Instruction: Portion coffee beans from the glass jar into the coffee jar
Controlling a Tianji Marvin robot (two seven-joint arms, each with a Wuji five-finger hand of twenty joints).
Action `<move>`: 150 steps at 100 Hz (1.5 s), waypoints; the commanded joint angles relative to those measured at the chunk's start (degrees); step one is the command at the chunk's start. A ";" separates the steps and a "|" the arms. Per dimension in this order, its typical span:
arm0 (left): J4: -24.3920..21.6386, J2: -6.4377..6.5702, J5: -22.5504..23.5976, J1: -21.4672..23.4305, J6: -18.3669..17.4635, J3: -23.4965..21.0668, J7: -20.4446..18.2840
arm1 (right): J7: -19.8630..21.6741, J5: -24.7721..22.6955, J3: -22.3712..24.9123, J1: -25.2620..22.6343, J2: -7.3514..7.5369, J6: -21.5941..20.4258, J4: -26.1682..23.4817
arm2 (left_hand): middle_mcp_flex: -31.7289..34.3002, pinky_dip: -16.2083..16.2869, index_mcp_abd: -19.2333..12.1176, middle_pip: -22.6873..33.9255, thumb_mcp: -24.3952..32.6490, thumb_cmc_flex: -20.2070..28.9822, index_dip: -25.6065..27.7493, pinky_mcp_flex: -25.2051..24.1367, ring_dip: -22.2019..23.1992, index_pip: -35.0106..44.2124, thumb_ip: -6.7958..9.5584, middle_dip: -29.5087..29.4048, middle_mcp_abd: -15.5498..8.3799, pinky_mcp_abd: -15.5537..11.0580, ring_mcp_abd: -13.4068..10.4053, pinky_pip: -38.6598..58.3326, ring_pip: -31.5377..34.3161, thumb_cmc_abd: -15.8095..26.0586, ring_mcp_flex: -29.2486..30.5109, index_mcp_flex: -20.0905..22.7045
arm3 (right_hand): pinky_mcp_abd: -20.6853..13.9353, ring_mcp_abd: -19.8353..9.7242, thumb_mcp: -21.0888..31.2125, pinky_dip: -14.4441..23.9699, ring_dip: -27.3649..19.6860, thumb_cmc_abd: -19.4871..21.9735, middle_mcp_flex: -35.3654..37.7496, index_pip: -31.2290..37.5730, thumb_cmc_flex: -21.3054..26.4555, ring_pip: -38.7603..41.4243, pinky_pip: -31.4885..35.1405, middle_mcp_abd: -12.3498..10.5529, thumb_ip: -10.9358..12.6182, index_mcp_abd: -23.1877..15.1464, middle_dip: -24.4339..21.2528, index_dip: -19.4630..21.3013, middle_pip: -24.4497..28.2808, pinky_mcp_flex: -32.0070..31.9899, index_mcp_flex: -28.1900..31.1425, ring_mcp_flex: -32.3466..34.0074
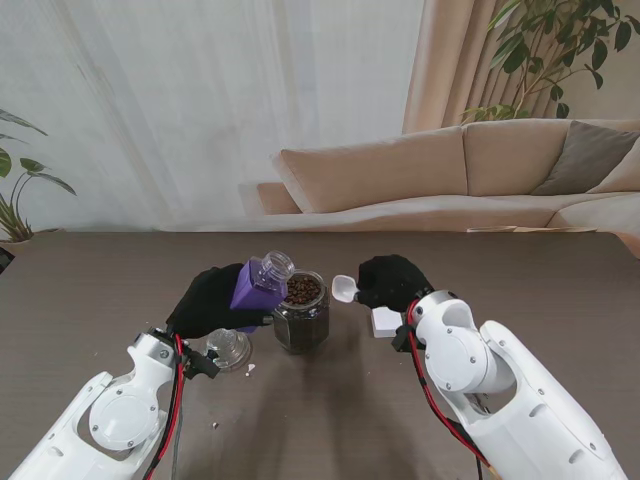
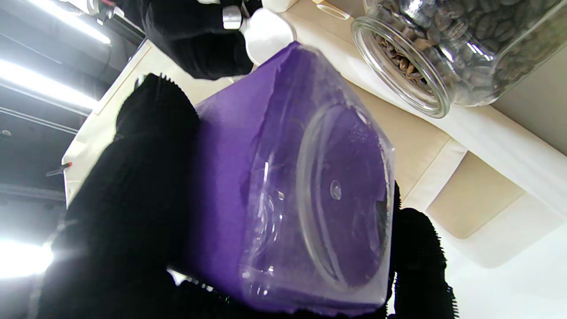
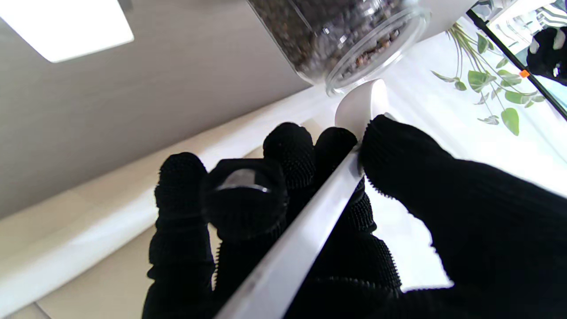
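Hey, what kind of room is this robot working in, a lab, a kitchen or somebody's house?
It looks like a living room, or a lab staged as one. Beyond the dark table stands a beige sofa with a grey cushion, sheer curtains cover the back wall, and leafy houseplants stand in the corners.

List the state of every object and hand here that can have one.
glass jar: upright on the table, lid off, nearly full of beans.
coffee jar: lifted, tilted toward the glass jar, uncapped, looks empty.
spoon: held beside the glass jar's rim, bowl looks empty.
clear lid: lying on the table.
left hand: shut on the coffee jar.
right hand: shut on the spoon.
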 commanded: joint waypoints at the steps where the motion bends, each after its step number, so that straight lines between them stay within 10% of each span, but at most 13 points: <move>1: -0.15 -0.14 0.03 0.34 0.39 -0.12 -1.09 | -0.15 -0.53 -1.24 2.13 -1.04 0.14 -0.07 | 0.32 -0.72 -4.91 0.59 23.45 10.10 3.46 -1.03 1.26 10.85 2.95 -0.48 -3.53 -7.40 1.77 -0.81 3.72 13.93 0.08 7.46 | 1.39 -4.11 3.14 -0.25 0.16 -0.75 3.18 0.69 0.16 0.45 -0.68 1.69 -0.26 -0.08 0.65 0.24 0.01 24.83 1.33 1.94; 150: -2.06 -0.03 1.55 3.23 2.07 -1.53 -0.72 | -2.46 -13.38 -26.13 26.09 -3.19 -1.09 20.06 | 0.30 -0.60 -4.81 0.53 23.36 10.23 3.39 -1.13 1.27 10.82 2.99 -0.51 -3.40 -7.37 1.84 -0.80 3.74 14.04 -0.02 7.43 | -0.83 -6.55 2.90 0.04 -0.04 0.39 2.53 0.64 -1.45 -1.02 -1.29 -0.47 -0.45 -2.68 0.31 0.68 0.42 25.37 0.73 2.08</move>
